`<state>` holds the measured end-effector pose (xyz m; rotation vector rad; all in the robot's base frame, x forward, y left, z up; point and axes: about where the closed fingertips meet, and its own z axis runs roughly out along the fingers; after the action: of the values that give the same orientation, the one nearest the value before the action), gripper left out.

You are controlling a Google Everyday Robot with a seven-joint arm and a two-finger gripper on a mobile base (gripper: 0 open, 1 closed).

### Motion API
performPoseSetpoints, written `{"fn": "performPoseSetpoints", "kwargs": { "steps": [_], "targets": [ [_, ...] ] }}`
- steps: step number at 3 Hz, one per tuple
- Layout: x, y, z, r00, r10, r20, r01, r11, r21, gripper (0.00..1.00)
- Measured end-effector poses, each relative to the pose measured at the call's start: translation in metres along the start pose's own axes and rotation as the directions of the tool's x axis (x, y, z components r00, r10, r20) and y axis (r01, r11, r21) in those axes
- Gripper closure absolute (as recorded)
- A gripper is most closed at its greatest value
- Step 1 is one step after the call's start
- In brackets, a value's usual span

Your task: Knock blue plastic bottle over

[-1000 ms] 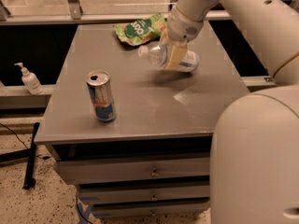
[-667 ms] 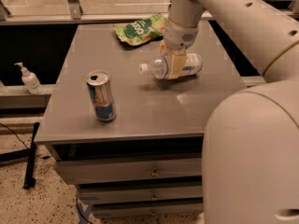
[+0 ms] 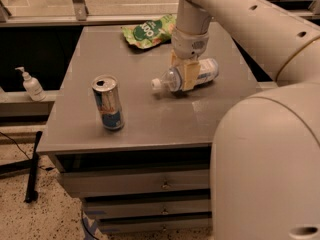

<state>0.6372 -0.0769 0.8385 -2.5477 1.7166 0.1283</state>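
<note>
1. The blue plastic bottle (image 3: 206, 72) lies on its side on the grey table (image 3: 150, 121), a little right of the middle of the frame. Its white cap points left and slightly toward the bottom edge, and its base points right
2. The gripper (image 3: 186, 79) comes down from above and sits right over the middle of the bottle, with a tan part crossing the front of the bottle's body. It touches the bottle, but it cannot be told whether it is clamped on it or loose around it, or how far open it is
3. The white arm (image 3: 240, 14) reaches in from the upper right of the frame, and the robot's pale body (image 3: 270, 174) fills the lower right corner
4. A silver-and-blue drink can (image 3: 108, 103) stands upright on the left part of the table, well apart from the bottle
5. A green snack bag (image 3: 150, 31) lies flat near the far edge of the table, above the bottle in the frame
6. A small white pump bottle (image 3: 31, 84) stands on a ledge off the table at the left edge of the frame
7. Drawers (image 3: 135, 181) show below the table top
</note>
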Motion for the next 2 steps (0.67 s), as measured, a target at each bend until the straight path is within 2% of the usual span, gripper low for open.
{"fn": "performPoseSetpoints", "kwargs": {
  "steps": [1,2],
  "targets": [
    [0.0012,0.0004,-0.0016,1.0,0.0,-0.006,0.0,1.0,-0.002,0.13],
    [0.0012,-0.0008,-0.0071,1.0,0.004,0.005,-0.004,1.0,0.008,0.0]
  ]
}}
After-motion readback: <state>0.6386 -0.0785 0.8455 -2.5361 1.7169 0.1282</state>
